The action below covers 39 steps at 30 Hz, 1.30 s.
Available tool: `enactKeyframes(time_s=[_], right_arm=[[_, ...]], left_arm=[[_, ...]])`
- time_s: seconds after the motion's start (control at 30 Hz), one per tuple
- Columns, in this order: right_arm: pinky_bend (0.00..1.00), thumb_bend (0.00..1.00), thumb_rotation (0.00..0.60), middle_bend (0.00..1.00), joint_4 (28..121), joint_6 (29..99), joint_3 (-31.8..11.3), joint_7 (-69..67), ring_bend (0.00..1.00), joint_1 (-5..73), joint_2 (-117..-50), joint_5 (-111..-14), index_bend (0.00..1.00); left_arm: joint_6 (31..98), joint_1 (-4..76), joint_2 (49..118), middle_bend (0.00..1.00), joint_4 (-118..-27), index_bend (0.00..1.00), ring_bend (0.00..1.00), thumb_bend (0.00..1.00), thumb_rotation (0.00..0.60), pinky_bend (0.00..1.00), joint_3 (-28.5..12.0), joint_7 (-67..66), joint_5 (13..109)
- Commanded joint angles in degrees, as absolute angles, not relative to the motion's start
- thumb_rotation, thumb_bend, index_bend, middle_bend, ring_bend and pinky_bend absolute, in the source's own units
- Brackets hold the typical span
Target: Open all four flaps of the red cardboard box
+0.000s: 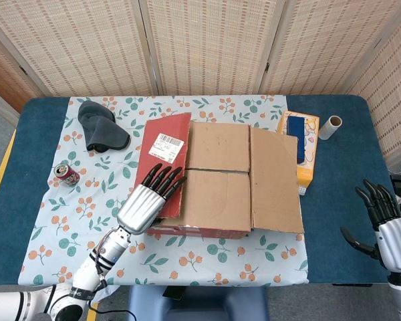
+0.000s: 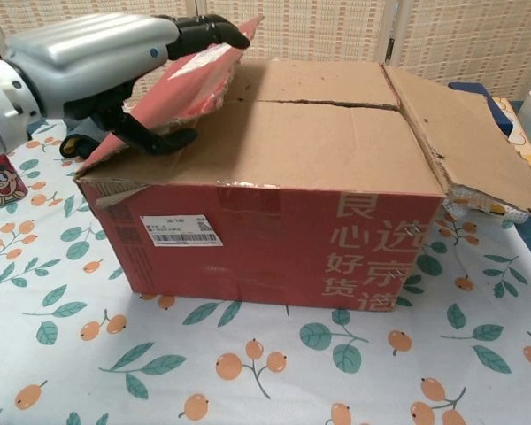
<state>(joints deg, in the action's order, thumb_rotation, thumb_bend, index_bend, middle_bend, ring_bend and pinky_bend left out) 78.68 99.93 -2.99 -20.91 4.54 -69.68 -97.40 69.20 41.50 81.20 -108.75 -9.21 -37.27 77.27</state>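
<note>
Far left of the floral tablecloth: small red drink can, upright; also seen at the left edge of the chest view. Behind it, a dark grey crumpled cloth.

Left hand at the red cardboard box, near its front-left corner. In the chest view the hand grips the red left flap: fingers over the top face, thumb underneath. The flap is tilted up off the box top, outer edge raised; the white barcode label on its face shows in the head view.

Box sits mid-table on the tablecloth. Two brown inner flaps lie flat, closed, with a seam between them. The right flap is folded out and overhangs the right side of the box; its torn edge shows in the chest view.

Right of the box, touching or just beside it: yellow carton with a blue panel. Further right, on the blue table, a small cardboard tube standing upright.

Right hand at the far right edge, well apart from the box, fingers spread and holding nothing.
</note>
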Motion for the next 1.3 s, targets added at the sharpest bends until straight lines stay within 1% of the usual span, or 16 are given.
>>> enactKeyframes(time_s=[0.03,0.57,0.93,1.3], right_arm=[[0.0,0.34,0.6,0.0,78.7,99.8,-3.0,-20.8,0.0,4.6,-69.7,-97.3,0.0],[0.0,0.34,0.6,0.0,78.9,100.0,-2.9,-20.7,0.0,4.4,-69.7,-97.6,0.0],[0.0,0.34,0.6,0.0,79.0,99.7,-3.0,-20.6,0.0,4.5,-69.7,-97.3,0.0],[0.0,0.33,0.6,0.0,79.1,99.8,-3.0,-20.2,0.0,4.3,-69.8,-97.3,0.0]], left_arm=[[70.6,40.8,80.4,0.0,-109.6,0.0,0.0,0.47,0.6,0.04,-9.0,-37.1,78.9],[74.0,38.9,79.0,0.0,-113.4,0.0,0.0,0.46,0.6,0.03,-9.4,-38.8,83.1],[78.8,36.4,78.3,0.0,-113.3,0.0,0.0,0.46,0.6,0.02,-10.7,-39.2,85.8],[83.0,32.6,74.5,0.0,-113.3,0.0,0.0,0.46,0.6,0.01,-11.9,-36.7,86.1]])
